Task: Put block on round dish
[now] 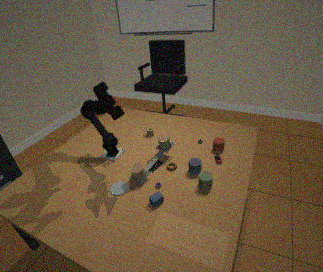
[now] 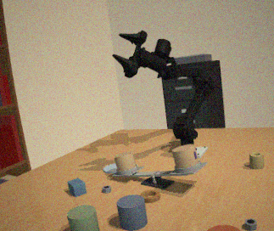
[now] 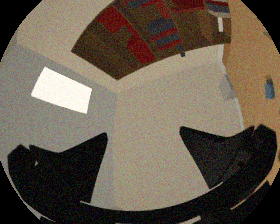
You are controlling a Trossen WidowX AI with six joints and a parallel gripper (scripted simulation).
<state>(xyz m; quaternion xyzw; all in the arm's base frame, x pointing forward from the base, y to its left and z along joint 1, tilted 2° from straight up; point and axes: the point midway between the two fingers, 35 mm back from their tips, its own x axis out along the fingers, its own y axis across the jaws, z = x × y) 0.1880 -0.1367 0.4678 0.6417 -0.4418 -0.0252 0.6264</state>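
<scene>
In the exterior view a green cylinder [image 2: 83,217] and a blue cylinder [image 2: 131,211] stand nearest on the bench [image 2: 220,187], with a blue cube [image 2: 76,187] to their left. Behind them the balance [image 2: 154,171] carries two tan cups, the left cup [image 2: 125,162] and the right cup [image 2: 183,156]; no block shows. The round dish [image 1: 119,188] lies beside one end. High above, the tool [image 2: 126,48] hangs with fingers wide apart, gripping nothing.
</scene>
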